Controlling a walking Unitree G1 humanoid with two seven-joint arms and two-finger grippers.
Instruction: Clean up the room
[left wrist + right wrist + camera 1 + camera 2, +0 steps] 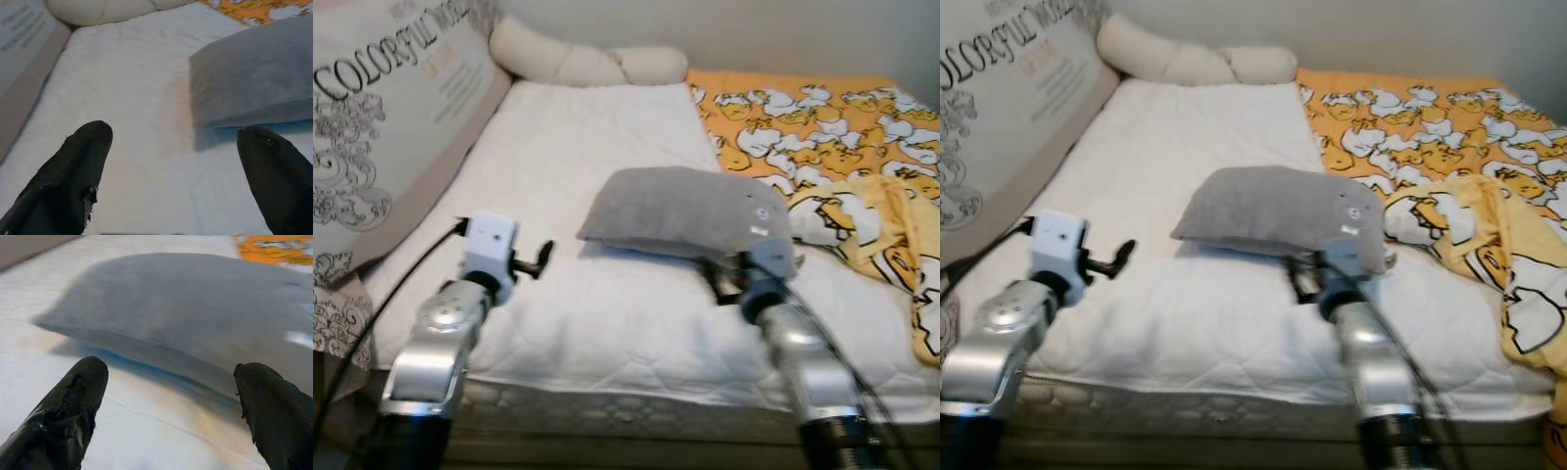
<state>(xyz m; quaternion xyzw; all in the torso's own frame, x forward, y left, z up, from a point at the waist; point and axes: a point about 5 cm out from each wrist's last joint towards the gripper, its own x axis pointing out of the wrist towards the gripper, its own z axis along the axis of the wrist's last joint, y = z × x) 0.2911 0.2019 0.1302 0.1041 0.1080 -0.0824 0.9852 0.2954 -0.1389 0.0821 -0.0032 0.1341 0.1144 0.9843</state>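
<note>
Both sets of jaws stand released, fingers spread wide. Note the right gripper (168,416) low over the white mattress (568,196), just before the near edge of the grey pillow (690,211). Your left gripper (176,176) hovers over bare mattress, with the pillow's corner ahead of it. Beyond the pillow, observe the yellow duck-print blanket (842,127), a cream bolster (578,61) and a printed cushion (382,127).
</note>
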